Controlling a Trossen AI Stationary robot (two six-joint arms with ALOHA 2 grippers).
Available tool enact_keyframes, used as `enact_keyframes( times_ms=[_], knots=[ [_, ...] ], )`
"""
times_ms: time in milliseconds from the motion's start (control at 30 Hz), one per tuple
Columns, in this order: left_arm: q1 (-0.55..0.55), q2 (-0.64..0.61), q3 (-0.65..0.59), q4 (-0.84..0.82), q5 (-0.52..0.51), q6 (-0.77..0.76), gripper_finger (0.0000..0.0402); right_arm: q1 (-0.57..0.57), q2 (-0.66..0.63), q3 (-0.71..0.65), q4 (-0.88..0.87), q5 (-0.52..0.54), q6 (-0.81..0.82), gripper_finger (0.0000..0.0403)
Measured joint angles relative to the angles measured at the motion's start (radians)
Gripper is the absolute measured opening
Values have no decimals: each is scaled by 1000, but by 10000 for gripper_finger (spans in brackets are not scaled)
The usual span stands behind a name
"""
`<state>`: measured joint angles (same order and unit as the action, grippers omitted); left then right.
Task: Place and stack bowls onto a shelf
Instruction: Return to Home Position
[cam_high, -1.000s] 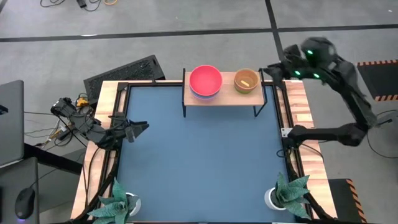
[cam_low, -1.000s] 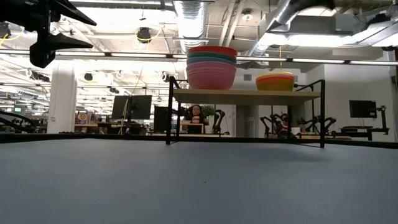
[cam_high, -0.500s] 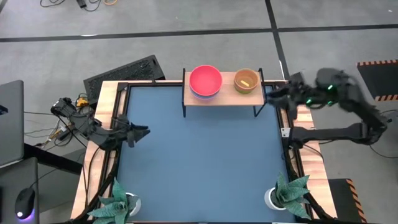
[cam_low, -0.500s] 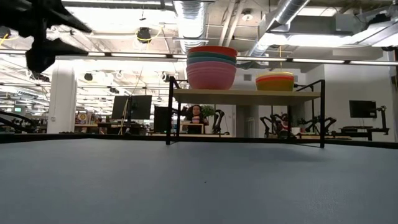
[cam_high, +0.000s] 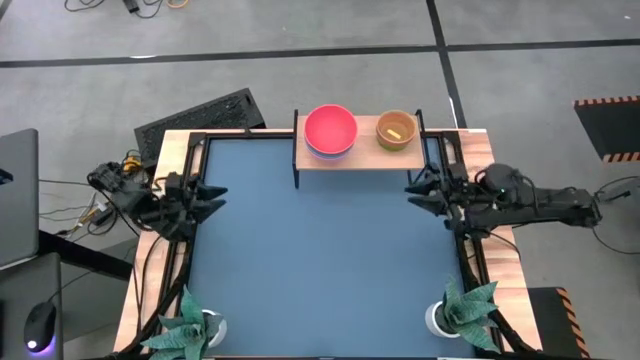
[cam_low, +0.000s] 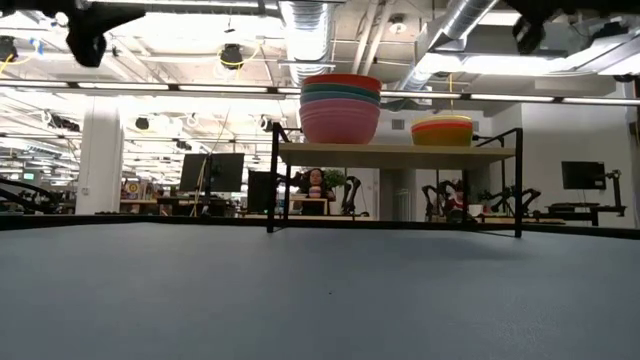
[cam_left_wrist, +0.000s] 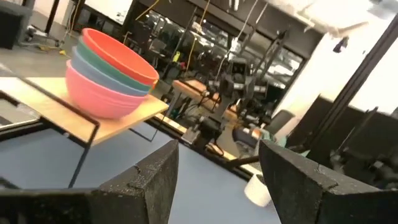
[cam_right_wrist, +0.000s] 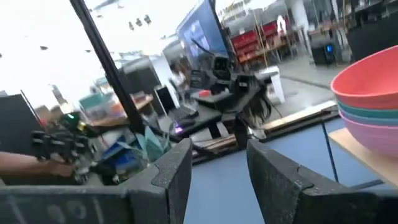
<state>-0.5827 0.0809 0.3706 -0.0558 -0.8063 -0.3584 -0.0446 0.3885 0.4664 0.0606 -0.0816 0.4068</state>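
Shelf (cam_high: 356, 156) stands at the far edge of the blue table (cam_high: 320, 270), with its long axis running side to side along that edge. It has a pale rectangular wooden board on thin black metal legs. In the low view the board sits level.

There are two stacks on the board, side by side and apart, all mouths up. The large bowl stack (cam_high: 330, 130) is toward the shelf's left end. Low view shows smooth round plastic nested bottom to top — pink, light blue, green, a coral-red one uppermost. The small bowl stack (cam_high: 396, 131) is toward the right end, with a yellow bowl at the bottom and an orange one on top. I can't read the thin band between them.

Left gripper (cam_high: 217, 198) hangs over the table's left rail and points inward across the table. Its fingers (cam_left_wrist: 149, 186) are apart and hold nothing, well clear of the shelf.

Right gripper (cam_high: 412, 196) is over the right rail just in front of the shelf's right legs, pointing inward — fingers (cam_right_wrist: 177, 177) spread, nothing between them.

Two white plant pots (cam_high: 440, 320) with green leaves stand at the near corners.
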Motion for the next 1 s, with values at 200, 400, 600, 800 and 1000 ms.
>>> enact_keyframes(
  times_ms=[200,400,600,800,1000],
  knots=[
    [1,-76,27,-186,51,-68,209,42,-146,-142,53,70,7,179],
    [2,-75,-15,-218,112,-121,209,81,-283,-283,77,94,-20,179],
    [2,-78,-118,-207,139,-204,209,114,-360,-458,220,112,-25,179],
    [2,-78,-269,-67,178,-236,209,140,-370,-457,142,113,-83,179],
    [1,-46,-359,137,201,-137,209,143,-370,-457,98,115,-113,179]
  ],
)
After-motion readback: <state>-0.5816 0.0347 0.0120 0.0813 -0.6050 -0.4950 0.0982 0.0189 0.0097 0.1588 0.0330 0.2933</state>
